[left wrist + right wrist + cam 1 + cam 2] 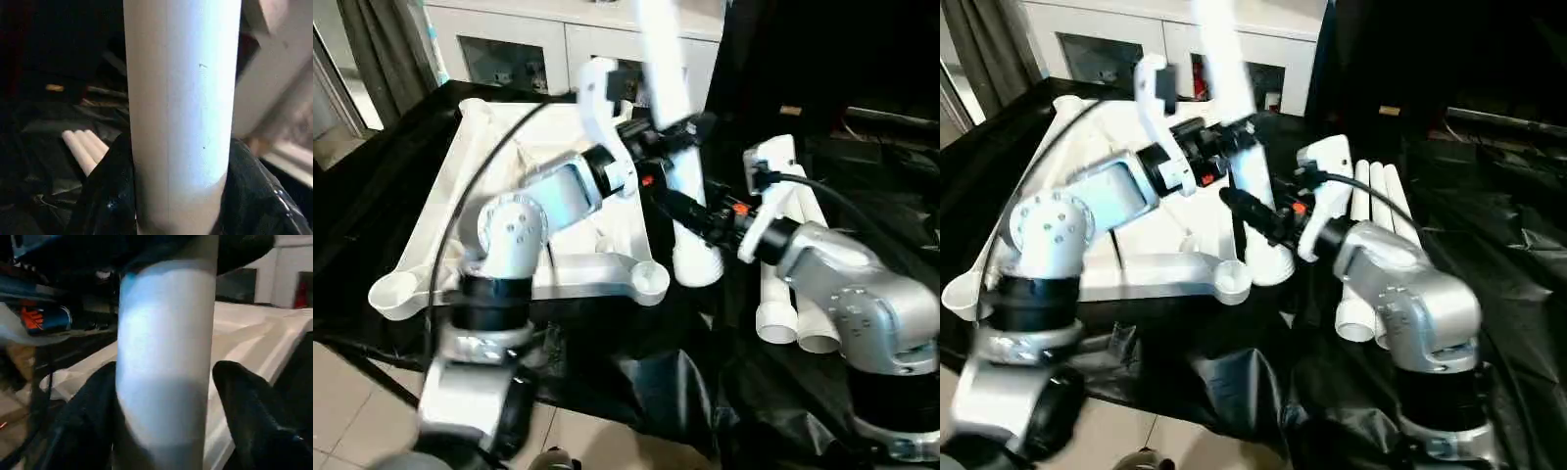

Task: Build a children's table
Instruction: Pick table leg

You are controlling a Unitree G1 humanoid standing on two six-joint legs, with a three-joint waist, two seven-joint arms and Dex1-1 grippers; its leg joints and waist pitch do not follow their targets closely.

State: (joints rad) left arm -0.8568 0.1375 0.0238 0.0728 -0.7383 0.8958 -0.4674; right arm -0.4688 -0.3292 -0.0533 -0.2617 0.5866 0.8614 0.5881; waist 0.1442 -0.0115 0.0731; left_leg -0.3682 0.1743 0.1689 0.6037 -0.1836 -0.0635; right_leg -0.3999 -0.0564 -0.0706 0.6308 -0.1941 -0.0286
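White tubular leg (164, 357) runs upright through the middle of the shot, close to the lens. Right gripper (166, 431) straddles it: one black finger (83, 421) against one side of the tube, the other finger (254, 406) against the opposite side, so jaws clamped. Dark body of the left gripper (195, 249) sits on the leg higher up. Beyond: white tabletop (254, 333) with raised ribs on black sheeting (83, 347). White glass-door cabinet (274, 279) further off.
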